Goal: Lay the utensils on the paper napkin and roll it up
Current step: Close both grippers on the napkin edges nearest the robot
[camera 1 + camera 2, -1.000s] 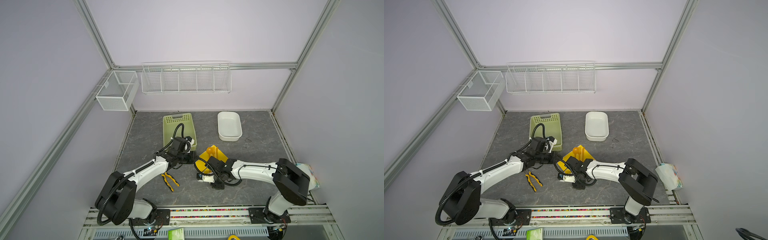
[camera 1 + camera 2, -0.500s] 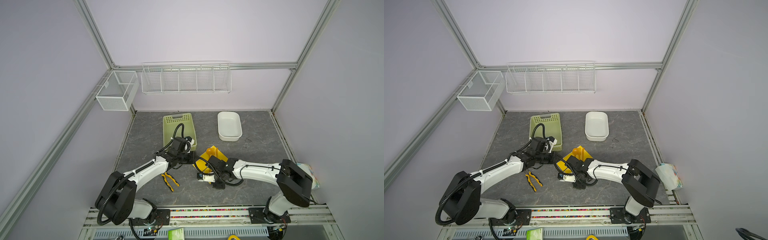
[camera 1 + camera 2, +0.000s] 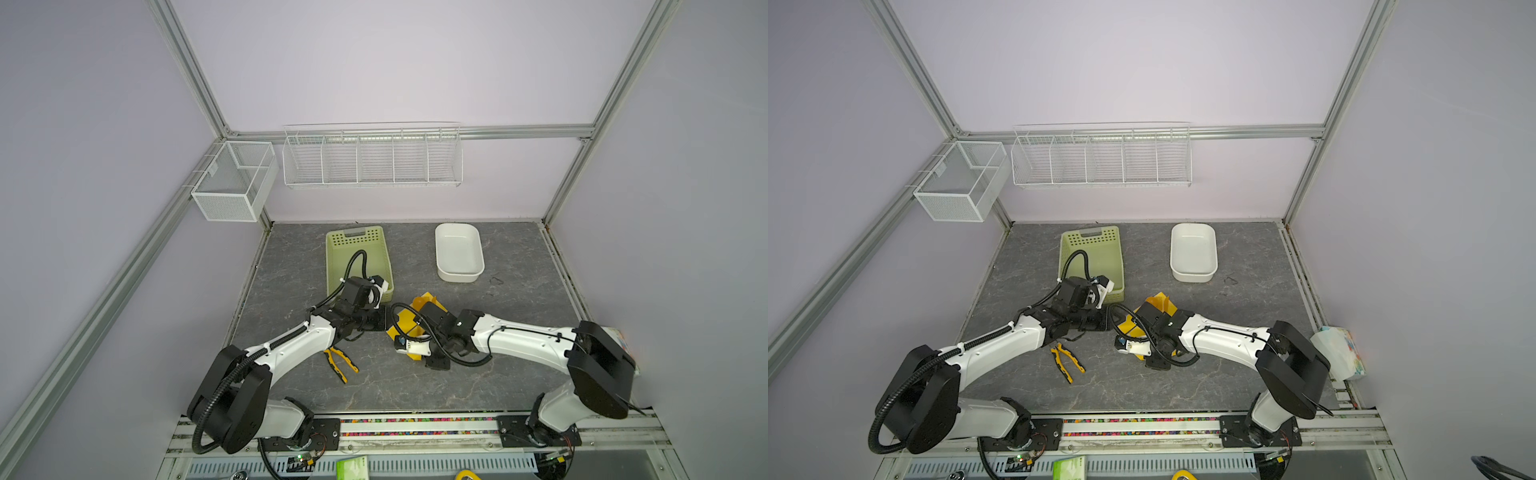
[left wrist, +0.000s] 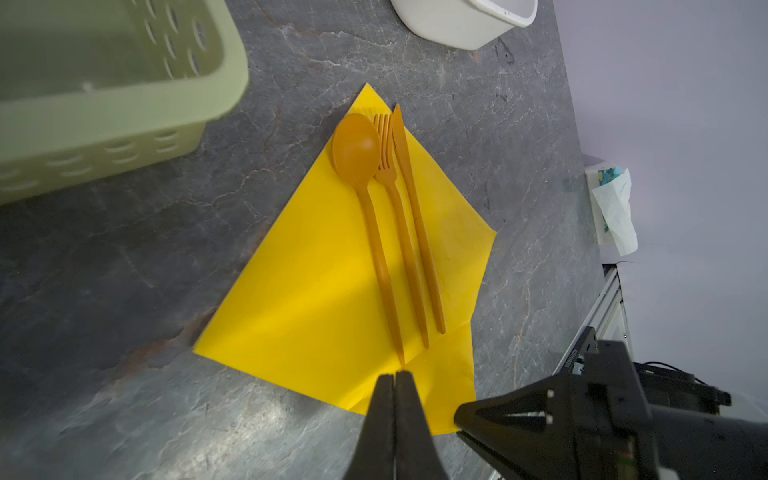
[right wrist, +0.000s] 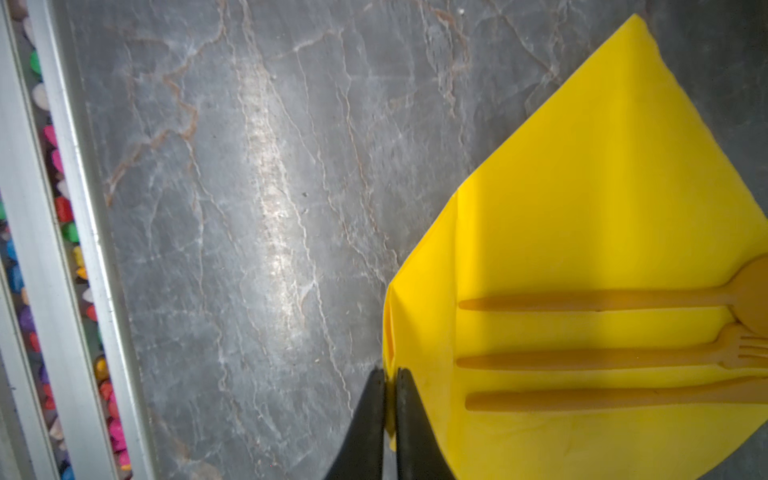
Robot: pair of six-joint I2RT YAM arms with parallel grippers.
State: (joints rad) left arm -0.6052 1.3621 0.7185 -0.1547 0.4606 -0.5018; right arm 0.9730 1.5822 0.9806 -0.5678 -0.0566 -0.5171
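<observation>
Right wrist view: we see right fingers (image 5: pixel 405 415) pinching the paper napkin (image 5: pixel 582 208) at its edge, utensils (image 5: pixel 582 360) atop; left wrist view: left fingers (image 4: pixel 409 415) pressed together.

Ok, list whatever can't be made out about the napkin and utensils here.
- Utensils: not discernible in both top views; the right arm's wrist covers most of the paper napkin, the rest is too small.
- Their heads: mostly cut off by the picture's edge in the right wrist view.
- Left gripper: shut, but whether its tips touch the napkin is unclear in the left wrist view.
</observation>
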